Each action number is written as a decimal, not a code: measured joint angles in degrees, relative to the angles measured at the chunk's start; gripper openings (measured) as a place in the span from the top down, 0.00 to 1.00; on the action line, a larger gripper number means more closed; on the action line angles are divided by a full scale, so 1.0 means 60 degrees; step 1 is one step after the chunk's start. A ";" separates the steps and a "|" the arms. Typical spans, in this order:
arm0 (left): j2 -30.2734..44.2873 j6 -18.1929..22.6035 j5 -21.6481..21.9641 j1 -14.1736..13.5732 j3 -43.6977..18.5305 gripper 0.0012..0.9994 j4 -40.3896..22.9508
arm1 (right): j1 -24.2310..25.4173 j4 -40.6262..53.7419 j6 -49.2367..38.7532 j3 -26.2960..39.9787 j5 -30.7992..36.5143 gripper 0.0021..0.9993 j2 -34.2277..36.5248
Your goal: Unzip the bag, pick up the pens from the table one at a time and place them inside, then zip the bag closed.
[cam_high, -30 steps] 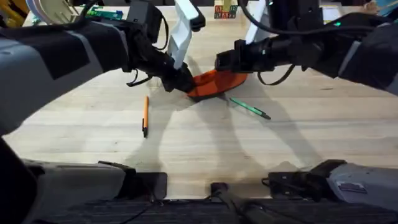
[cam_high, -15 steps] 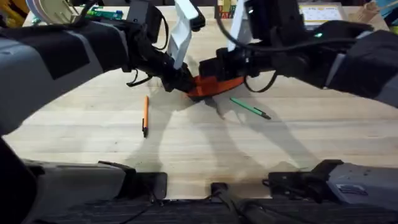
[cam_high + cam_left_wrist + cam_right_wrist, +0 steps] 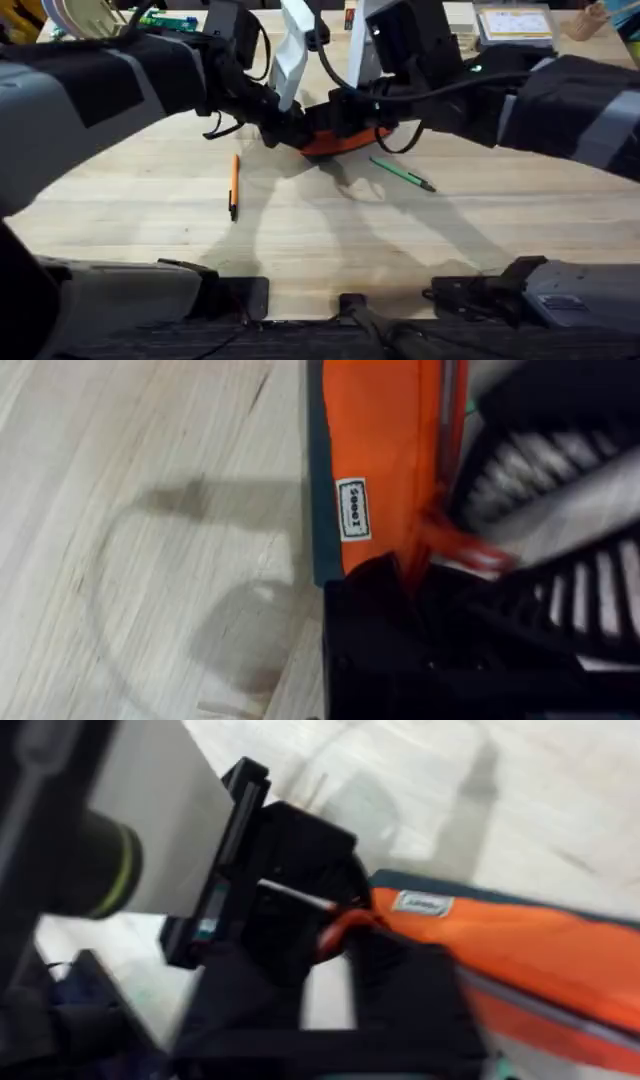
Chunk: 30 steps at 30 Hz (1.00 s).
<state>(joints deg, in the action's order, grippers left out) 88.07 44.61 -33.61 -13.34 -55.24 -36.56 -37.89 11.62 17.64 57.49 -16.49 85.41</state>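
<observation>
1. The bag (image 3: 340, 142) is found mid-table, far from the bases, with both arms stretched to it.
2. Its end is clamped by the left gripper (image 3: 290, 130).
3. The right gripper (image 3: 345, 110) is pressed onto the bag; its opening cannot be told.
4. The orange pen (image 3: 233, 185) and green pen (image 3: 402, 174) are left lying on the table (image 3: 330, 240).

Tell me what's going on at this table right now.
Two robot arms are working on an orange bag at the far middle of the wooden table. The left gripper holds the bag at one end, while the right gripper is over its zipper, apparently working it along. Two pens lie loose on the table: an orange pen nearer the left arm and a green pen just in front of the bag. Neither has gone inside yet.
</observation>
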 joint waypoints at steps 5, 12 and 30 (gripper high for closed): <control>0.0000 0.0083 -0.0017 0.0010 0.0000 0.96 -0.0083 | 0.0110 -0.0042 -0.0112 0.0004 0.0311 0.48 0.0000; 0.0000 0.0242 -0.0139 0.0069 0.0000 0.96 -0.0123 | 0.0412 0.0318 -0.0166 0.0004 0.0515 0.10 -0.0038; 0.0000 0.0057 -0.0155 0.0011 0.0000 0.64 0.0007 | 0.1950 0.1926 -0.1090 0.0007 -0.0492 0.00 -0.2529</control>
<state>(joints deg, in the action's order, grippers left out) 88.07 44.95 -34.54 -13.28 -55.24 -36.52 -26.19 23.17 11.10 57.54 -19.44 70.23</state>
